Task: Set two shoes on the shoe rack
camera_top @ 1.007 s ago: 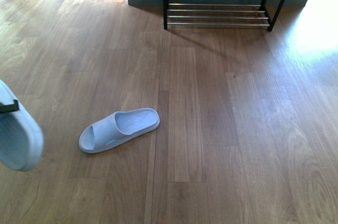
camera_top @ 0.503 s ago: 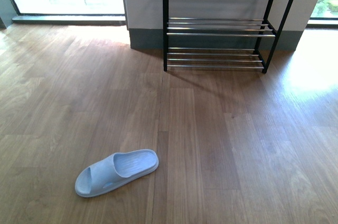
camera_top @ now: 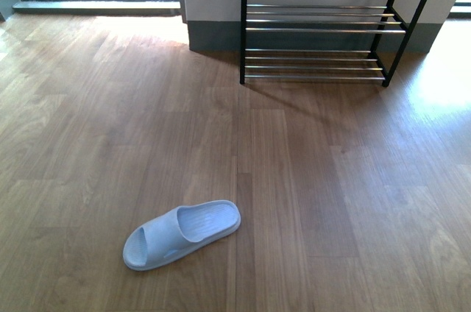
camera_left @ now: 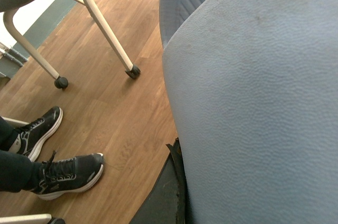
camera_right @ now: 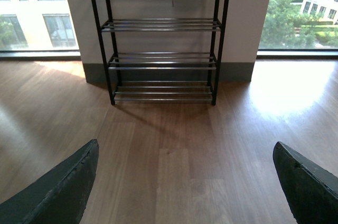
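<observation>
Wood floor point(camera_top: 353, 201) with blue slipper point(camera_top: 181, 233); mate point(camera_left: 253, 102) pinched in left tool point(camera_left: 175, 177); right tool point(camera_right: 185, 189) spread facing rack point(camera_right: 161, 39).

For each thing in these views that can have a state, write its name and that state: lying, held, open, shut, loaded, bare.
Slide on the floor: lying sole down, untouched.
Held slide: off the floor, pressed against a dark finger.
Left gripper: shut on the held slide.
Right gripper: open, empty.
Shoe rack: upright; three lower shelves bare, something pale on the top one.
</observation>
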`<state>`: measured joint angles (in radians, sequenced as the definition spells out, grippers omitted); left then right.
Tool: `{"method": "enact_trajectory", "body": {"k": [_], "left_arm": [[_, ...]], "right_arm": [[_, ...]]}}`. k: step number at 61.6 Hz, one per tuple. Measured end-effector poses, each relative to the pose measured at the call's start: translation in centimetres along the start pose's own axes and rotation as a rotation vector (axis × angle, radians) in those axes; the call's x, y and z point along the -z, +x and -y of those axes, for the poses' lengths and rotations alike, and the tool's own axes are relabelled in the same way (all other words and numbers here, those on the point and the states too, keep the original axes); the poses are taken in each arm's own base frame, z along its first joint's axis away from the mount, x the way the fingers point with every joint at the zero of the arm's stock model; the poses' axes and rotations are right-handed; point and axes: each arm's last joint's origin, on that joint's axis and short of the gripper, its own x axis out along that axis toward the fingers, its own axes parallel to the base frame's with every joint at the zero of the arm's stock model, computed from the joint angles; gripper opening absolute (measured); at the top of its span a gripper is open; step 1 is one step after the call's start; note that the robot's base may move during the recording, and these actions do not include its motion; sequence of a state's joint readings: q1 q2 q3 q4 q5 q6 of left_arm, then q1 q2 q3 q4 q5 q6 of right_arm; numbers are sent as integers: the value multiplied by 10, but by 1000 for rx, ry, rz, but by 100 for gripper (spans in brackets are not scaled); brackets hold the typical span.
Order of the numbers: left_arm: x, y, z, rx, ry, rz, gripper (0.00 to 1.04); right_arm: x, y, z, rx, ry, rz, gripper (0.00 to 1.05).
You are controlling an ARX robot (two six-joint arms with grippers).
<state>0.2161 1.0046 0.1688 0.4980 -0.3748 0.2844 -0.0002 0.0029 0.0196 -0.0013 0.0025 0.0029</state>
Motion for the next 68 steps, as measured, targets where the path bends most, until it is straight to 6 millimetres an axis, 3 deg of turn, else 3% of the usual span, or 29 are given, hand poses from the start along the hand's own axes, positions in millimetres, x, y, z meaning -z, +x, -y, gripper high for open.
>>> {"method": "enact_trajectory", "body": {"k": [53, 60, 68], "left_arm": [[1, 0, 0, -4, 1, -5, 2], [1, 0, 0, -4, 1, -5, 2], [1, 0, 0, -4, 1, -5, 2]], "right_arm": [[0, 0, 0, -6, 0, -1, 96], [7, 4, -3, -200, -80, -155, 96], [11, 19, -11, -287, -150, -222, 96]]}}
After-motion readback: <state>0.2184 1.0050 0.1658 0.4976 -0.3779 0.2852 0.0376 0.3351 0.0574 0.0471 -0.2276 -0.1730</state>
